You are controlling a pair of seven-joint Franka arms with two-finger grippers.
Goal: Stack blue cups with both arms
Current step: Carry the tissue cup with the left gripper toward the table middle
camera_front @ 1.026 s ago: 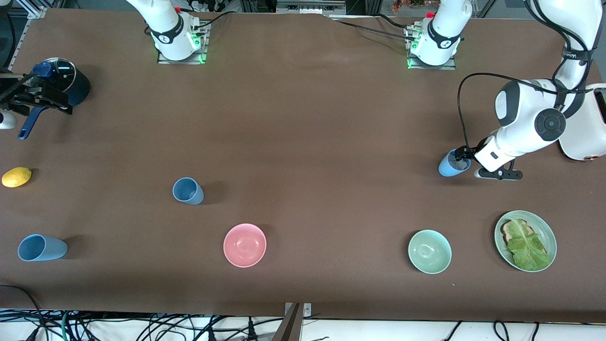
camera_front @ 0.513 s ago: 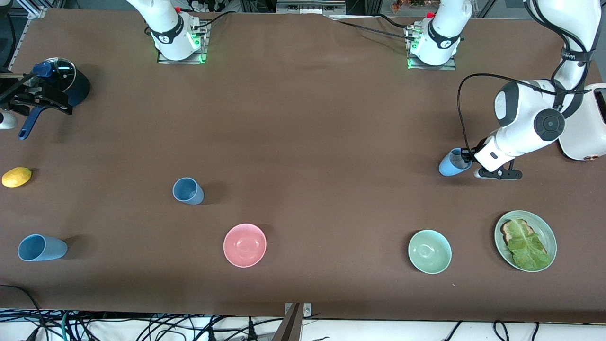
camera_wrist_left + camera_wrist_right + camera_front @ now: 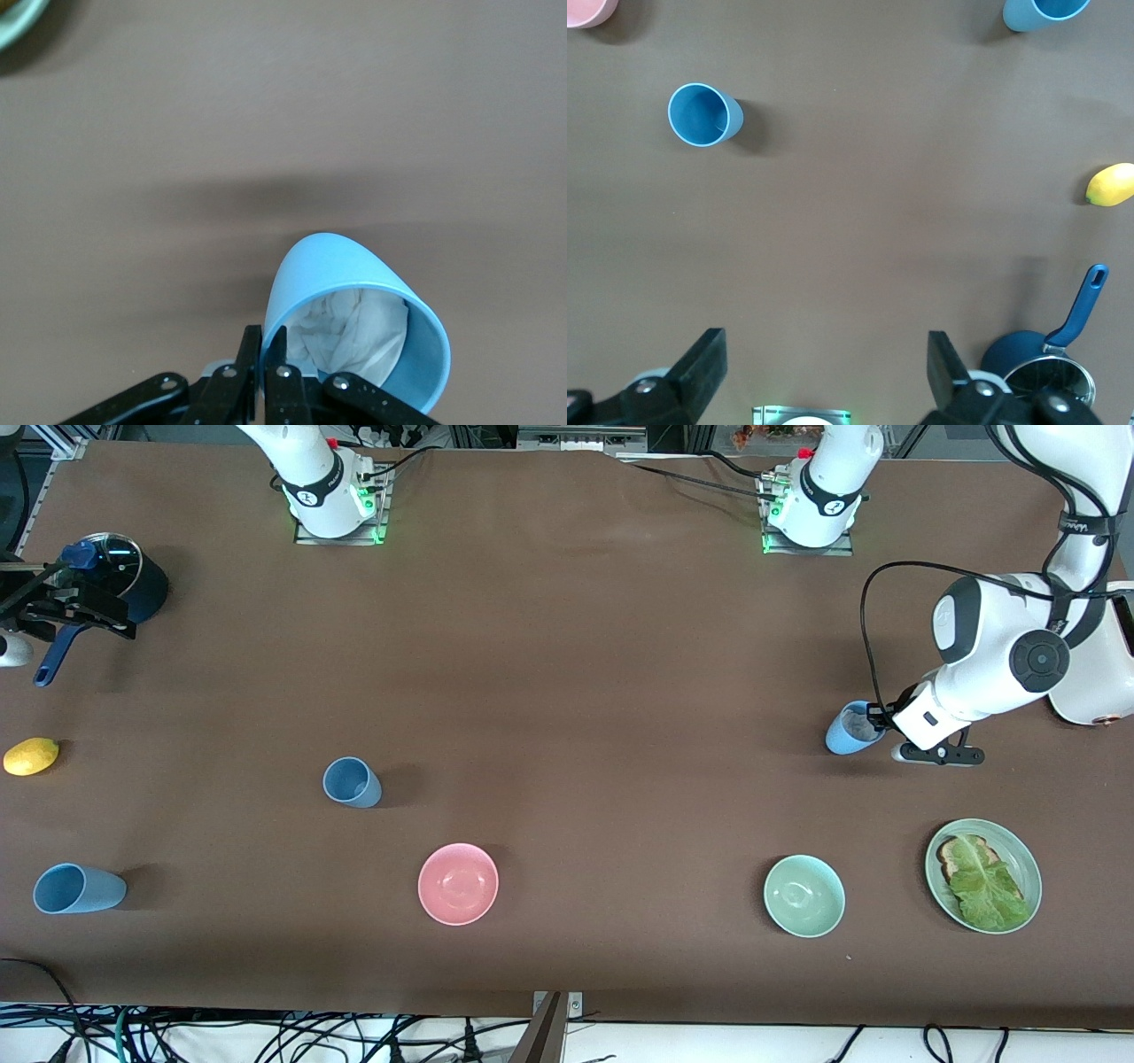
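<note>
My left gripper (image 3: 266, 354) pinches the rim of a sky-blue cup (image 3: 850, 729) holding crumpled paper (image 3: 350, 332), mint bowl (image 3: 803, 895) at its 7 o'clock; slate-blue cup (image 3: 351, 782) past pink bowl (image 3: 458, 883); right gripper (image 3: 824, 367) spread wide above pot (image 3: 124, 589)

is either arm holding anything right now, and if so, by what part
The left pincer is shut on the rim of a blue cup with crumpled paper inside. The right pincer is open over the table, holding nothing.
</note>
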